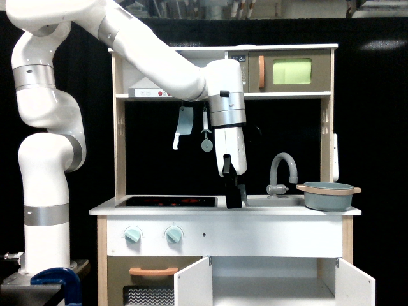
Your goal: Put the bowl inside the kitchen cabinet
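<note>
The grey-blue bowl (328, 195) with a tan rim and small side handles stands on the counter at the exterior view's right end, just right of the sink. Below the counter the kitchen cabinet (274, 287) is a white compartment with both small doors swung open. My gripper (234, 195) hangs from the white arm, pointing down at the counter between the stovetop and the sink, well to the left of the bowl. Its dark fingers overlap from this side, so I cannot tell whether they are open or shut. Nothing shows between them.
A grey faucet (284, 171) rises over the sink (268, 202) between gripper and bowl. The black stovetop (167, 201) lies at the counter's left. Utensils (183, 125) hang under the shelf. A microwave (290, 71) sits top right, the oven door with orange handle (153, 271) at lower left.
</note>
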You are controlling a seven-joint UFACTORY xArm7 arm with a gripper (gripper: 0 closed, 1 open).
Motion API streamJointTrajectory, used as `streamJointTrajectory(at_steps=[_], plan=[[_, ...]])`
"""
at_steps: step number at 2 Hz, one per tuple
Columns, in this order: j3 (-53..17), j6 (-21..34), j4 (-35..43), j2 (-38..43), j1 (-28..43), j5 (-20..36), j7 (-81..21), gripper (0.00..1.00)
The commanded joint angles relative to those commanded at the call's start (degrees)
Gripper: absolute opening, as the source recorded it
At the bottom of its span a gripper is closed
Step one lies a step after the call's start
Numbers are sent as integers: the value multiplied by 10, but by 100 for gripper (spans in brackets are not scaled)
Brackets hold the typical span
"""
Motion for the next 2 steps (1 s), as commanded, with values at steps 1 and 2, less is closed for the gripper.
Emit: streamJointTrajectory(at_steps=[1, 2], plan=[[6, 0, 23, 12, 18, 21, -21, 100], [-10, 14, 117, 86, 25, 85, -161, 100]])
